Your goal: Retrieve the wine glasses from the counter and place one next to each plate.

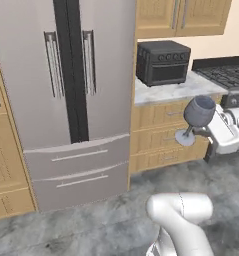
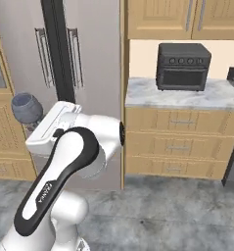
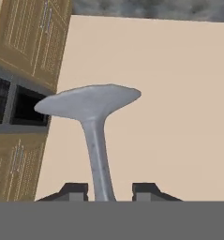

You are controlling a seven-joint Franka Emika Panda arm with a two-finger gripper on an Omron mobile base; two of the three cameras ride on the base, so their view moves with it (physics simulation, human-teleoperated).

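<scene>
A tall steel refrigerator (image 1: 66, 95) is seen beside the marble counter (image 1: 176, 90), where a black toaster oven (image 1: 163, 62) is set near the wall. Open grey floor (image 1: 91, 225) is left in front. A wine glass (image 1: 196, 117) is held tilted in the air, its stem clamped by the gripper (image 3: 104, 190).

The glass (image 1: 199, 111) was a translucent greyish purple, its foot (image 3: 87, 101) pale grey in the hand view. The fridge (image 1: 66, 100) was silver-grey with a black strip between its doors. The oven (image 1: 162, 62) was black. The surface (image 1: 163, 92) was white marble with grey veins, the drawers (image 1: 163, 135) and cabinets (image 2: 182, 18) light wood. The wall (image 3: 146, 103) was plain beige, the floor (image 1: 91, 225) mottled grey stone.
</scene>
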